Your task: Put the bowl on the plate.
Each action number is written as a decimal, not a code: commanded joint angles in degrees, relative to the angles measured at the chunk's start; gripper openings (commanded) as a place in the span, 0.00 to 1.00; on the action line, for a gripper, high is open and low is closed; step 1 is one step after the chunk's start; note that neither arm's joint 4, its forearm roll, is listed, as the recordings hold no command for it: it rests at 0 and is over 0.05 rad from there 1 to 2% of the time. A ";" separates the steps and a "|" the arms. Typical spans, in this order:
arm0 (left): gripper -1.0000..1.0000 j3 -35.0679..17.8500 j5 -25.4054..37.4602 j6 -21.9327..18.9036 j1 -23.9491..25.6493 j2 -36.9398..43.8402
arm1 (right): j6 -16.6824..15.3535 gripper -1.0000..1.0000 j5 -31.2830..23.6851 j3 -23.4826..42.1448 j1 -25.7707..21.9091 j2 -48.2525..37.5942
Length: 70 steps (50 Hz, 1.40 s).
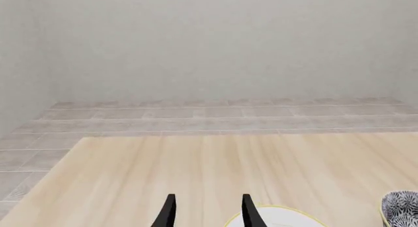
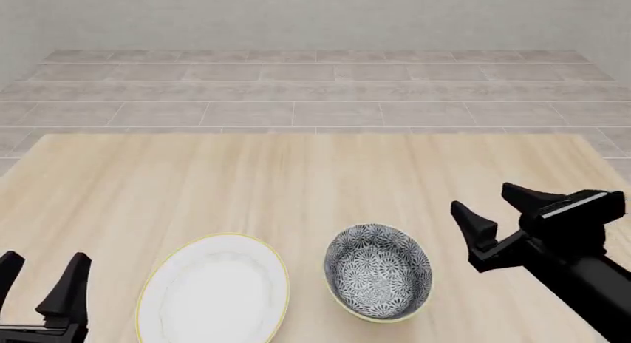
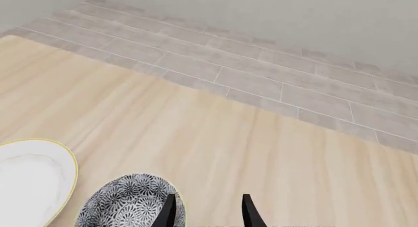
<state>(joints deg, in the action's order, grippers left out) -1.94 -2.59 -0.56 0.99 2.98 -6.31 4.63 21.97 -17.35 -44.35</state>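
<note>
The bowl [image 2: 379, 273], patterned dark blue-grey and white inside with a pale rim, stands on the table near its front edge, just right of centre. Directly left of it lies the white plate [image 2: 213, 290] with a thin yellow rim; the two are close but apart. My right gripper [image 2: 493, 202] hovers open to the right of the bowl, nothing between its fingers. In the right wrist view the bowl [image 3: 130, 202] and plate [image 3: 29, 180] show at the lower left, to the left of the fingers. My left gripper [image 2: 40, 273] stands open at the front left, beside the plate [image 1: 277, 218]; the bowl [image 1: 400, 207] peeks in.
The pale wooden table [image 2: 295, 180] spreads across the view, with bare wood behind the dishes. Beyond its far edge runs a grey tiled floor [image 2: 315, 92] up to a plain wall.
</note>
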 commanded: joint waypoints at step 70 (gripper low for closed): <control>1.00 -0.22 0.10 0.14 0.23 -0.48 | 0.94 1.00 5.89 2.16 -4.48 -27.15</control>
<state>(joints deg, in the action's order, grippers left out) -1.98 -2.77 -0.45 1.16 2.80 -5.42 8.49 24.98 -21.54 -68.59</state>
